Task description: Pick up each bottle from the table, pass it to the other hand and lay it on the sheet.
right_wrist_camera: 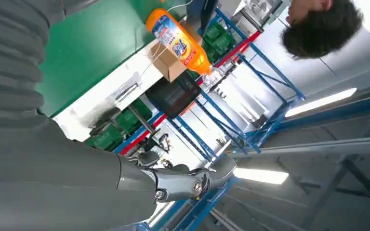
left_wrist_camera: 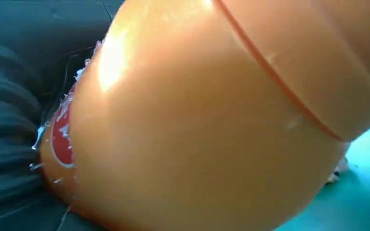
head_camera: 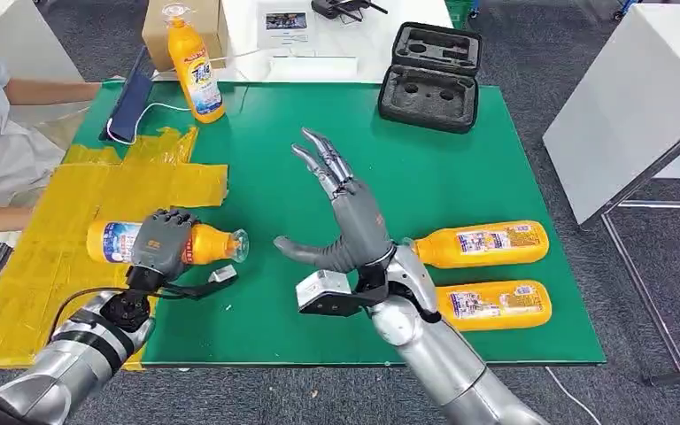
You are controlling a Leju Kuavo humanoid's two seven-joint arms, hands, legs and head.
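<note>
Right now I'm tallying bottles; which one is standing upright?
The orange bottle at the table's far edge, beside the cardboard box. It alone stands on its base; the two at the right and the one in the left hand lie sideways.

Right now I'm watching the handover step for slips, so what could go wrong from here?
The left robot hand grips the bottle around its middle, half over the yellow sheet, half over green; released here, it could roll off. The right robot hand hangs open just beyond the cap; a sweep back might knock the two lying bottles.
</note>
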